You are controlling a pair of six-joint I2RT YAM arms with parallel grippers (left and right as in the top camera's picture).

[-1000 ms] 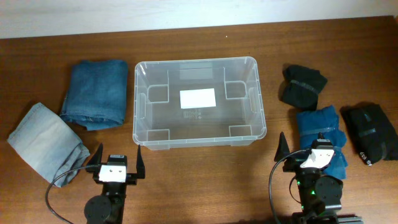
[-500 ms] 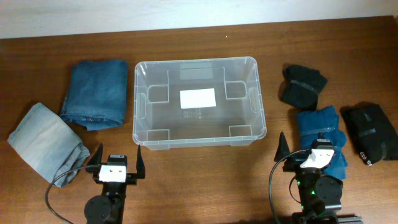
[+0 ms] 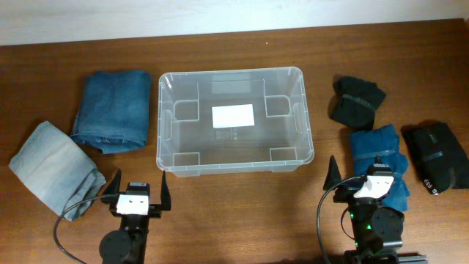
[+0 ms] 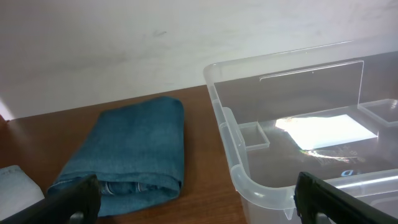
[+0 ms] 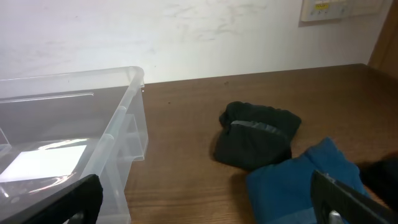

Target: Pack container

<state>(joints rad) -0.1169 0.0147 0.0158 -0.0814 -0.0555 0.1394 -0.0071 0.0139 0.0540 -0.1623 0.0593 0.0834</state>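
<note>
The clear plastic container (image 3: 165, 139) sits empty at the table's middle, a white label on its bottom; it also shows in the left wrist view (image 4: 249, 180) and the right wrist view (image 5: 118, 134). Folded dark blue jeans (image 3: 113, 108) and light grey-blue jeans (image 3: 51, 167) lie to its left. To its right lie a black folded garment (image 3: 355, 101), a blue garment (image 3: 377, 150) and another black garment (image 3: 438, 155). My left gripper (image 3: 138, 188) is open and empty near the container's front left corner. My right gripper (image 3: 366, 174) is open and empty over the blue garment's near end.
A pale wall runs along the table's far edge. The dark blue jeans also show in the left wrist view (image 4: 134, 152). The first black garment (image 5: 258, 142) and the blue garment (image 5: 298, 186) also show in the right wrist view.
</note>
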